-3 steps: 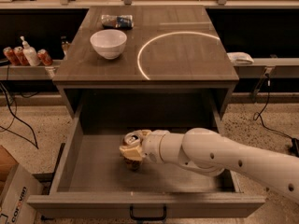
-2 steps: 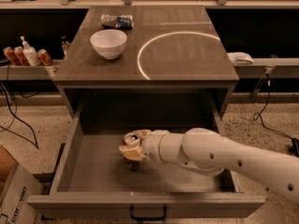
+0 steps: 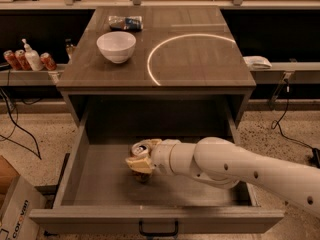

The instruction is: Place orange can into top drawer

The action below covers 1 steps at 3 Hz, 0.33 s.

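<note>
The top drawer [image 3: 90,184] is pulled wide open below the grey cabinet top, its black pull handle [image 3: 158,231] at the front edge. My white arm reaches in from the right. My gripper [image 3: 141,158] is inside the drawer, left of centre, with cream-coloured fingers [image 3: 139,164] open around the orange can [image 3: 140,150]. The can's silver top shows above the fingers and its lower end is at or just above the drawer floor.
A white bowl [image 3: 116,46] and a dark snack bag [image 3: 125,22] sit on the cabinet top. Red cans [image 3: 15,60] and a white pump bottle [image 3: 31,57] stand on the left shelf. A cardboard box [image 3: 15,204] is at bottom left, cables lie on the floor.
</note>
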Available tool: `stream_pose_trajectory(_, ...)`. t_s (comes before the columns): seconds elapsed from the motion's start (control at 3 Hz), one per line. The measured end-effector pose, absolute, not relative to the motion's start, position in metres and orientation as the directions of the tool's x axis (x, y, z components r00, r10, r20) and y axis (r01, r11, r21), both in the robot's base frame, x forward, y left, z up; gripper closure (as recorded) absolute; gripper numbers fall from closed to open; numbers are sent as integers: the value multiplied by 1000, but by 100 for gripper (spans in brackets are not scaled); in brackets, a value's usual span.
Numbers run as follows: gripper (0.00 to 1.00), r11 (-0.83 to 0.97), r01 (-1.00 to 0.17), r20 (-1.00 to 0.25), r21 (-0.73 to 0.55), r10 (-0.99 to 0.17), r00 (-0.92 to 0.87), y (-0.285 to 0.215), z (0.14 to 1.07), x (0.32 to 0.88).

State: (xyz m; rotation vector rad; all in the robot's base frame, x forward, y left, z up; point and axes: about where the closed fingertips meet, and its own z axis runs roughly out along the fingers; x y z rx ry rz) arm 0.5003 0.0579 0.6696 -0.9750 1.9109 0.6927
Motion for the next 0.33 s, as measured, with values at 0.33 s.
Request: stream_pose_trajectory(0.33,0,539,-838,-874,90,-361,-325,59,670,500)
